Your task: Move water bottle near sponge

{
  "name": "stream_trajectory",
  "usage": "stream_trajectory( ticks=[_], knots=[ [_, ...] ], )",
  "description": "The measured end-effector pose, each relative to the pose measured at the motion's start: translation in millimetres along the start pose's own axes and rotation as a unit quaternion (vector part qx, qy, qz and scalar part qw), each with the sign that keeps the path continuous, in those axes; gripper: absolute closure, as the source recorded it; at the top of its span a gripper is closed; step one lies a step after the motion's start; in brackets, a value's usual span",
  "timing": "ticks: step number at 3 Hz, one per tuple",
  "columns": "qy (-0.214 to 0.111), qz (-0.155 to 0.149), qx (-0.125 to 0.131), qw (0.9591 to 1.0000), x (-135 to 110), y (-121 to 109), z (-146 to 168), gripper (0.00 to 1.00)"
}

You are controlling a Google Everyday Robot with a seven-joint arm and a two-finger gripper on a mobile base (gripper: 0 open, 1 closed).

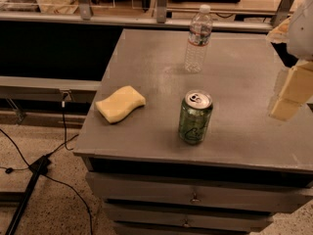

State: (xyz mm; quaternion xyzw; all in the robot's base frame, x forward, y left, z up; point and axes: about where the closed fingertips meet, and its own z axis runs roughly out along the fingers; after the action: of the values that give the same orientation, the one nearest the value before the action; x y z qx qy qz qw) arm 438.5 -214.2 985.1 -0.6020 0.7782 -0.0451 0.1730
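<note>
The water bottle [198, 39] stands upright at the back middle of the grey table top [146, 67]. It is clear and ribbed, with a white cap and a red-and-dark label band. The pale yellow sponge [120, 104] lies flat near the table's front left, well apart from the bottle. My gripper [289, 94] hangs at the right edge of the camera view, above the table's right side, with tan blocky fingers [296, 85]. It is to the right of the bottle and holds nothing that shows.
A green soda can [195, 117] stands upright at the front middle, between the sponge and my gripper. The table has drawers [195, 198] below its front edge. Black cables [29, 170] run across the floor at left. Shelving [122, 4] stands behind the table.
</note>
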Motion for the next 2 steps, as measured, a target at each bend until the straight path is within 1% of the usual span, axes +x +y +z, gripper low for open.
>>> stream_trajectory(
  ticks=[1,2],
  knots=[
    [0.000,0.000,0.000,1.0000,0,0,0,0.00],
    [-0.007,0.022,0.023,0.9995,-5,-20,1,0.00]
  ],
)
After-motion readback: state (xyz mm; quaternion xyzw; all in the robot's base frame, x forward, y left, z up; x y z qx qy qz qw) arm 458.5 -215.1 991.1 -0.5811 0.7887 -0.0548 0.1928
